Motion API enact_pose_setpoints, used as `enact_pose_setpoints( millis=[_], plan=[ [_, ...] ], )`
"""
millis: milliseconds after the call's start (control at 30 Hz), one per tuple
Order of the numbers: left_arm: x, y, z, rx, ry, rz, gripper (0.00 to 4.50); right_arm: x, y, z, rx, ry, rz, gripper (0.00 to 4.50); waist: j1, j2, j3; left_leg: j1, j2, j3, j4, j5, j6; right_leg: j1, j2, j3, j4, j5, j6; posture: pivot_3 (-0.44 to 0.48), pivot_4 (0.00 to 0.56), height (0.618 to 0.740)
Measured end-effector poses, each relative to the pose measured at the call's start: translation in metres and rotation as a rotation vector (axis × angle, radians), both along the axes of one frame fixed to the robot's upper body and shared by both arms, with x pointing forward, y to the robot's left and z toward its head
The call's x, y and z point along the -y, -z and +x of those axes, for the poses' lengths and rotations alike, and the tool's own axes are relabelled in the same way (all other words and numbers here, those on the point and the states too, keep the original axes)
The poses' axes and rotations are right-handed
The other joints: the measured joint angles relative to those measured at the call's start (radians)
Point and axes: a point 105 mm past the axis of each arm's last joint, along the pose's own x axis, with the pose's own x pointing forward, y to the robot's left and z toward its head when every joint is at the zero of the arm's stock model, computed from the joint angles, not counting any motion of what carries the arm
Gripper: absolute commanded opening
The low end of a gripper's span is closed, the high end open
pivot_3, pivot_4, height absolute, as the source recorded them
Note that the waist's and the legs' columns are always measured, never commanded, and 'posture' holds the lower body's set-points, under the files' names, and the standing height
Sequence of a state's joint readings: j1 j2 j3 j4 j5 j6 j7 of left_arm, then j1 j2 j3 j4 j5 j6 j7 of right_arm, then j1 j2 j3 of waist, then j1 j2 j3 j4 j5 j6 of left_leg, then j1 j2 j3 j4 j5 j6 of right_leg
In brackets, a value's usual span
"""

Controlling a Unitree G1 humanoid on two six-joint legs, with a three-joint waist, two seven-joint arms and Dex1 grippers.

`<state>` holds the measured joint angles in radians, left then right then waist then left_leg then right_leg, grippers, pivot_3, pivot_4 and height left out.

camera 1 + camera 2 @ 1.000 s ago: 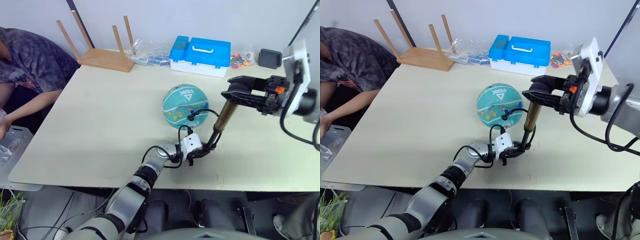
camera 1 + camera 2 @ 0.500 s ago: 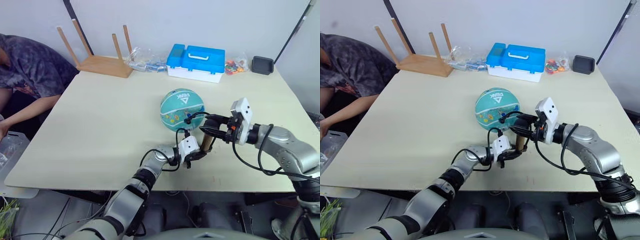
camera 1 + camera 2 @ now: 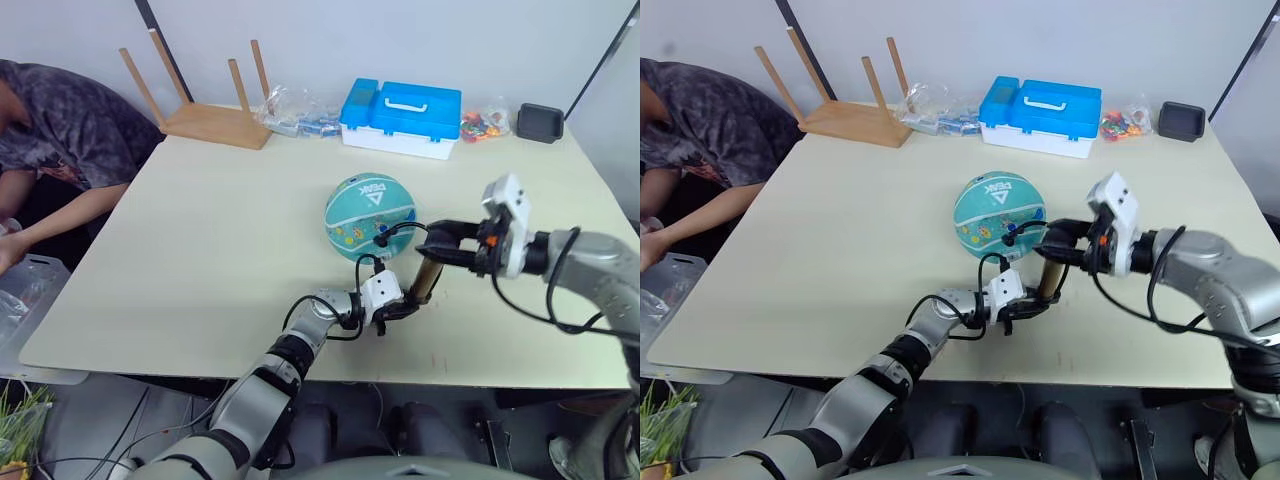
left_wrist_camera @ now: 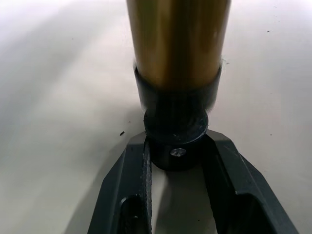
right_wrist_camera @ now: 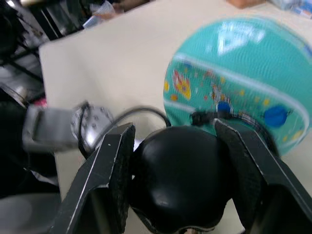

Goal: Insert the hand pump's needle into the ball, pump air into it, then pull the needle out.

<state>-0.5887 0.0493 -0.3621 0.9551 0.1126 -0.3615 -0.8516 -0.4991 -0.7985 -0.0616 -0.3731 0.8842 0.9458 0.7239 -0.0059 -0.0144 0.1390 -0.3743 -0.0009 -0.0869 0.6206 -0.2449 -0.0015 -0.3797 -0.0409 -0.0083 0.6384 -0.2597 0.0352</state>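
The teal ball [image 3: 368, 212] rests mid-table. The hand pump [image 3: 424, 281] stands tilted just in front of it, bronze cylinder [image 4: 178, 39] up. My left gripper [image 3: 396, 308] is shut on the pump's black bottom cap [image 4: 175, 139], one finger on each side. My right gripper [image 3: 447, 241] is shut on the pump's black handle [image 5: 178, 180] at the top. The thin black hose [image 3: 400, 229] loops from the pump to a black fitting [image 5: 204, 117] pressed against the ball's near side. The needle itself is hidden there.
A blue-lidded case [image 3: 402, 112], clear packets [image 3: 295, 108], a bag of coloured bits [image 3: 483, 122] and a black tray [image 3: 541, 122] line the table's [image 3: 220, 230] far edge. An overturned wooden stool [image 3: 210, 115] lies far left. A person [image 3: 60, 120] sits at the left.
My right gripper drove the pump handle down from high, then came up a little. My left gripper kept its hold on the pump's base. The head camera shifted.
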Motion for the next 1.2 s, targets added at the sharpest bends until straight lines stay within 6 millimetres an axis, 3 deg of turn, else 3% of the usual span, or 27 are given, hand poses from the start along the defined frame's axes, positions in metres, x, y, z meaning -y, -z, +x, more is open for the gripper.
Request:
enact_pose_setpoints(
  millis=[67, 233, 500, 700, 833, 867, 967, 1133, 1200],
  plan=[
    [0.001, -0.002, 0.001, 0.008, 0.003, -0.003, 0.95, 0.006, -0.043, -0.006, 0.051, -0.011, 0.038, 2.07, 0.003, 0.002, 0.006, -0.004, -0.003, -0.001, 0.005, 0.000, 0.000, -0.002, -0.001, -0.002, 0.000, 0.001, 0.001, 0.000, 0.150, 0.740],
    [0.002, -0.003, 0.002, 0.012, 0.001, -0.005, 0.95, 0.008, -0.080, -0.015, 0.104, -0.024, 0.073, 2.07, 0.002, 0.000, 0.011, -0.005, -0.003, -0.002, 0.006, 0.000, 0.000, -0.002, -0.005, -0.003, 0.000, 0.001, 0.001, 0.000, 0.150, 0.740],
    [0.004, -0.004, 0.002, 0.016, 0.005, -0.008, 0.95, 0.011, -0.084, -0.016, 0.086, -0.008, 0.076, 2.07, 0.002, -0.002, 0.014, -0.007, -0.006, -0.001, 0.008, 0.000, 0.001, -0.002, -0.007, -0.004, 0.000, 0.002, 0.004, 0.000, 0.150, 0.740],
    [0.000, -0.002, 0.003, 0.012, -0.010, 0.001, 0.95, 0.013, -0.056, -0.006, 0.086, 0.024, 0.111, 2.07, -0.007, -0.004, 0.009, -0.005, -0.004, -0.002, 0.009, 0.000, 0.001, 0.000, -0.006, -0.004, 0.000, 0.002, 0.004, 0.000, 0.150, 0.740],
    [-0.003, 0.001, 0.003, 0.007, -0.024, 0.006, 0.95, 0.006, -0.021, 0.000, 0.055, 0.025, 0.089, 2.07, -0.010, -0.009, 0.002, -0.003, -0.004, -0.002, 0.009, 0.000, 0.000, 0.002, -0.005, -0.004, 0.001, 0.002, 0.004, 0.000, 0.150, 0.740],
    [-0.004, 0.003, 0.002, 0.004, -0.030, 0.007, 0.95, 0.002, -0.003, -0.001, 0.045, 0.011, 0.045, 2.07, -0.011, -0.010, -0.003, -0.002, -0.003, -0.002, 0.008, 0.000, 0.000, 0.002, -0.005, -0.004, 0.001, 0.002, 0.004, 0.000, 0.150, 0.740],
    [-0.004, 0.004, 0.002, 0.002, -0.035, 0.008, 0.95, -0.001, 0.012, 0.000, 0.037, 0.011, 0.030, 2.07, -0.012, -0.012, -0.005, -0.002, -0.003, -0.003, 0.008, 0.000, 0.000, 0.002, -0.005, -0.002, 0.001, 0.002, 0.004, 0.000, 0.150, 0.740],
    [-0.007, 0.009, 0.001, -0.012, -0.056, 0.013, 0.95, -0.013, 0.062, 0.007, 0.012, 0.034, 0.045, 2.07, -0.013, -0.018, -0.014, 0.008, -0.001, -0.002, 0.004, 0.000, 0.000, 0.007, -0.004, 0.000, 0.000, 0.001, 0.003, 0.000, 0.150, 0.740],
    [-0.009, 0.010, 0.001, -0.016, -0.061, 0.015, 0.95, -0.016, 0.070, 0.008, 0.017, 0.036, 0.073, 2.07, -0.014, -0.018, -0.014, 0.013, 0.002, 0.001, 0.001, -0.001, 0.000, 0.010, -0.006, 0.000, -0.001, 0.001, 0.002, 0.000, 0.150, 0.740]
  ],
)
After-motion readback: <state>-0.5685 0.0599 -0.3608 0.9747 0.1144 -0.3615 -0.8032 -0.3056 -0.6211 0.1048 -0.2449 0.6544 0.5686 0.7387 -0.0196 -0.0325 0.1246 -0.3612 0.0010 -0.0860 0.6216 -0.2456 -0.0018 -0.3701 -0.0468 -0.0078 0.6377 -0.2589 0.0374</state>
